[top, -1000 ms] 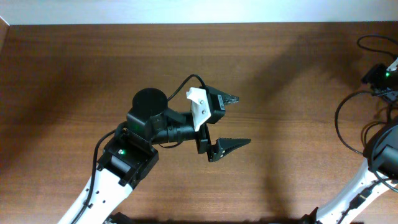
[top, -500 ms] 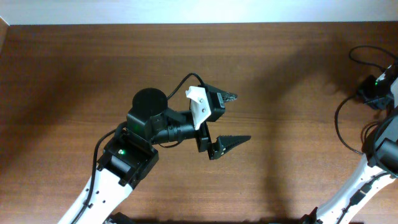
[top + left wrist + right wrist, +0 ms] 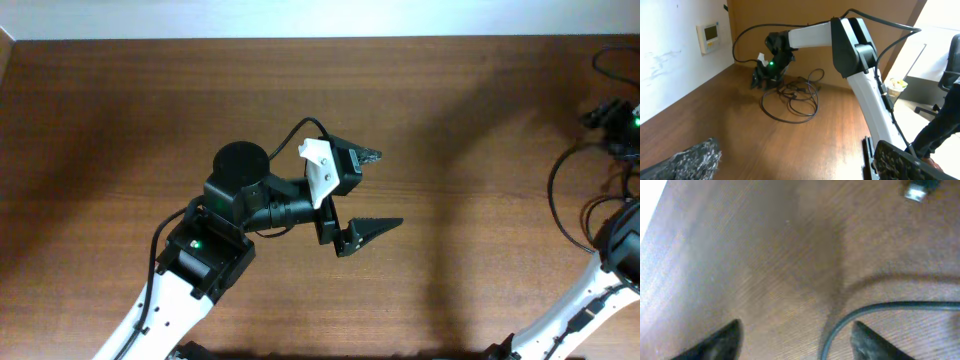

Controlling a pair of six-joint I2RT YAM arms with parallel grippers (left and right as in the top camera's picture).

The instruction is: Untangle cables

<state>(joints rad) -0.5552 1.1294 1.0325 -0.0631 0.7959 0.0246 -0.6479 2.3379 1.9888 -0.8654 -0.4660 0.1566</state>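
Brown wood table (image 3: 120, 120) takes up the whole overhead view. Left gripper (image 3: 378, 193) sits over the middle of it, tilted on its side, jaws wide apart and nothing between them; no cable near it. The cables (image 3: 792, 91) are at the far right edge of the table, a loose tangle of thin black loops lying flat, seen clearest from the left wrist camera. Right gripper (image 3: 795, 345) is down low just beside that tangle, at its far side. In the right wrist view its fingers (image 3: 720, 340) are spread, not clamped on anything; one black cord curves across the wood close to the right-hand fingertip, can't tell if it touches. A small metal-tipped plug (image 3: 915, 192) lies on the table ahead of the fingers, blurred.
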